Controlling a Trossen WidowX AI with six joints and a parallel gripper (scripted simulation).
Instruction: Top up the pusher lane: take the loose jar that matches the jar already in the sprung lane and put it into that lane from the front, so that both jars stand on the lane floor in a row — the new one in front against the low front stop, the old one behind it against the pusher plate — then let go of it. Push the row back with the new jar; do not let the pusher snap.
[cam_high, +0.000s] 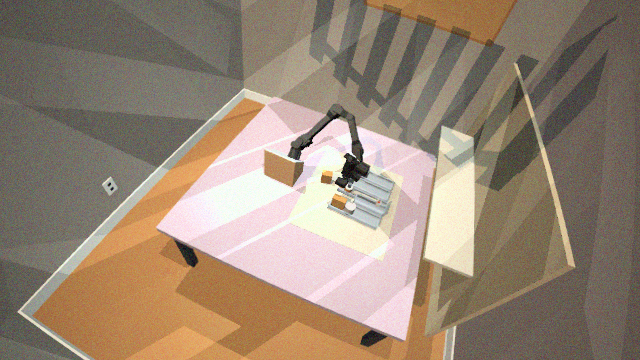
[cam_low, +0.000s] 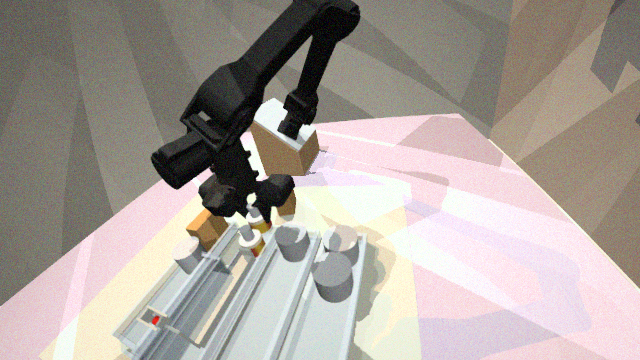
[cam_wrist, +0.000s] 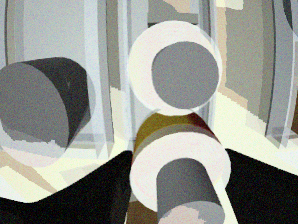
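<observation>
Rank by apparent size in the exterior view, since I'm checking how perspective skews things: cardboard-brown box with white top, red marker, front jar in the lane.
1. Brown box
2. Lane jar
3. Red marker

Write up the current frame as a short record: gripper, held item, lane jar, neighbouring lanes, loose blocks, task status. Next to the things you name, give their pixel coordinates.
gripper: closed on a jar (cam_high: 342, 183) (cam_low: 272, 202) (cam_wrist: 177, 175)
held item: white-shouldered jar with amber body and grey cap (cam_low: 257, 220) (cam_wrist: 187, 182)
lane jar: matching jar (cam_low: 250, 240) (cam_wrist: 140, 70), directly ahead of the held one
neighbouring lanes: grey cylinders (cam_low: 292, 243) (cam_wrist: 32, 102), one of several
loose blocks: orange block (cam_high: 326, 177) (cam_low: 287, 204); another orange block (cam_high: 339, 201) (cam_low: 202, 227)
task status: new jar not released
</observation>
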